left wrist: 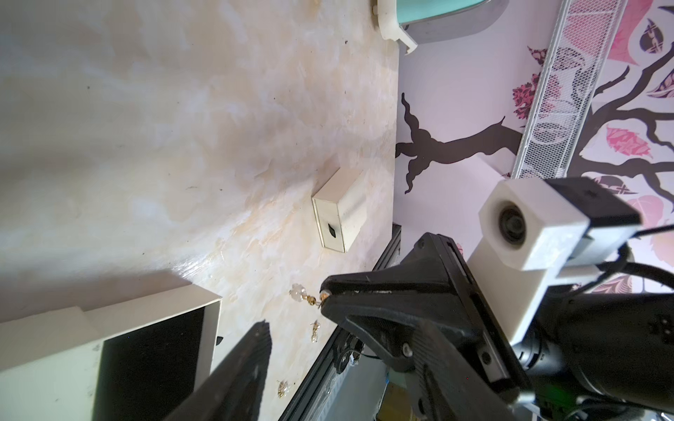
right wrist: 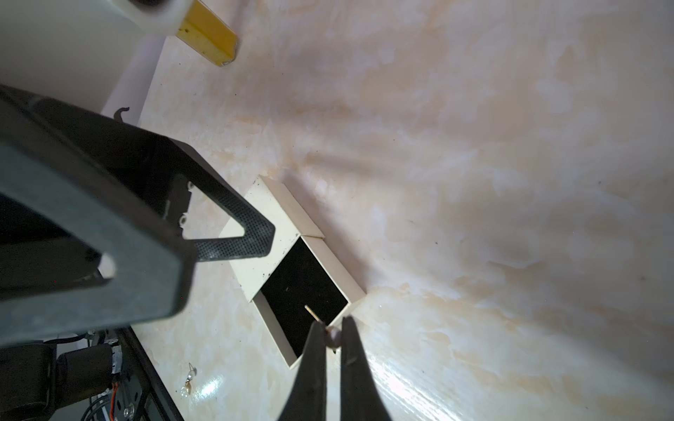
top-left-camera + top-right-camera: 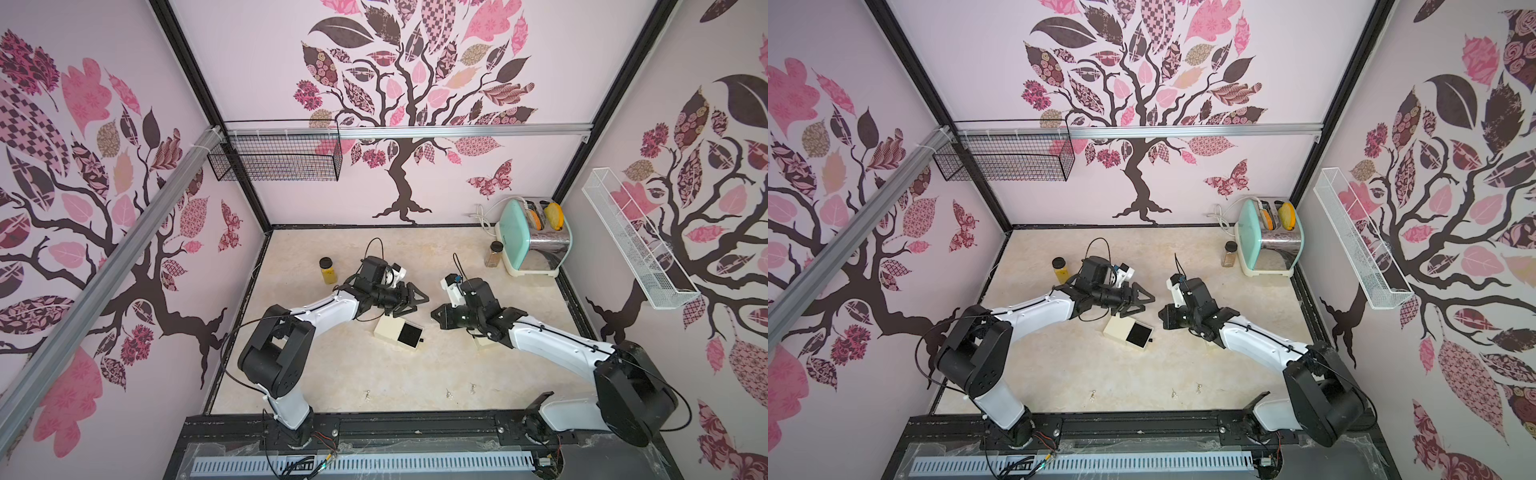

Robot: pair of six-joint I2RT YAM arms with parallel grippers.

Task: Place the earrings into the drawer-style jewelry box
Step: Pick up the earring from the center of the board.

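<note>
The cream jewelry box [image 3: 388, 328] lies mid-table with its black-lined drawer [image 3: 410, 335] slid out; in the right wrist view the drawer [image 2: 302, 288] is seen from above. My right gripper [image 2: 333, 322] is shut on one earring [image 2: 332, 334], whose pin juts over the drawer's near corner. That earring [image 1: 301, 292] also dangles from the right fingertips in the left wrist view. My left gripper [image 3: 417, 305] hovers open just behind the box, holding nothing. Three more earrings [image 3: 367, 395] [image 3: 449, 393] [image 3: 473, 388] lie near the front edge.
A second small cream box [image 1: 339, 209] sits under the right arm. A mint toaster [image 3: 534, 237] and a spice jar [image 3: 494, 253] stand at the back right. A yellow jar [image 3: 327, 270] is at the back left. Wire baskets hang on the walls, and a black rail [image 3: 415, 428] runs along the front.
</note>
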